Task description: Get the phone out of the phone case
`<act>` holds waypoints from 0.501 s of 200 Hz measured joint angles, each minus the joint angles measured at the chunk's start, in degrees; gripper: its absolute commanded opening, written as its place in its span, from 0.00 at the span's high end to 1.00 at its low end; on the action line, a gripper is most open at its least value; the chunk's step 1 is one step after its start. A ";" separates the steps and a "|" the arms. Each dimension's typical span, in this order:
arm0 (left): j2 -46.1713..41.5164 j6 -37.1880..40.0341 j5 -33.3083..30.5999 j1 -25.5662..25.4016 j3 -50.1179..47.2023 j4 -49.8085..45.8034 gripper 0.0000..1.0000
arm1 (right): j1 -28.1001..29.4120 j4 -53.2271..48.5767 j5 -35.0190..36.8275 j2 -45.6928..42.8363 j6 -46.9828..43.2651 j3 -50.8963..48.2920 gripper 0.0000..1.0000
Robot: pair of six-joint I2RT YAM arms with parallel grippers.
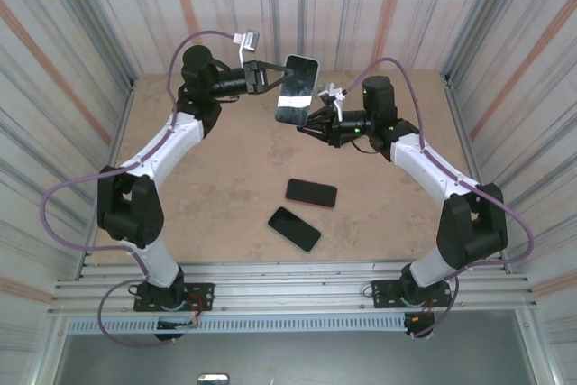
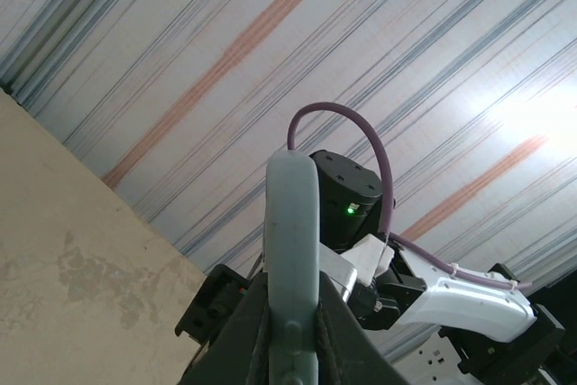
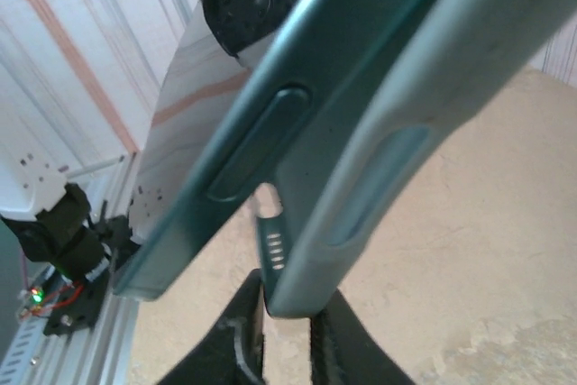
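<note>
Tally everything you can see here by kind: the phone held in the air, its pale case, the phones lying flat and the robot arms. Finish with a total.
held phone: 1
pale case: 1
phones lying flat: 2
robot arms: 2
Total: 6

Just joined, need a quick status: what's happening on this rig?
Both arms are working one cased phone held in the air above the table. The left tool clamps the case edge-on; the right tool pinches one of its corners. At that corner the phone sits partly peeled out of the case, not yet free. Two other phones lie flat on the table.
</note>
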 measured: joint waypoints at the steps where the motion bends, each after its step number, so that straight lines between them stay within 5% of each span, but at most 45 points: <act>1: 0.00 0.02 -0.02 0.00 0.00 -0.02 1.00 | -0.02 0.26 -0.07 -0.04 0.04 -0.11 0.75; 58: -0.17 1.03 -1.03 -0.57 -0.35 -1.92 1.00 | -0.72 11.78 -1.29 -0.39 11.41 -1.90 0.66; 100: -2.84 -0.42 -8.87 -1.38 -5.03 -0.87 1.00 | -0.70 21.29 1.22 0.31 25.90 -5.51 0.58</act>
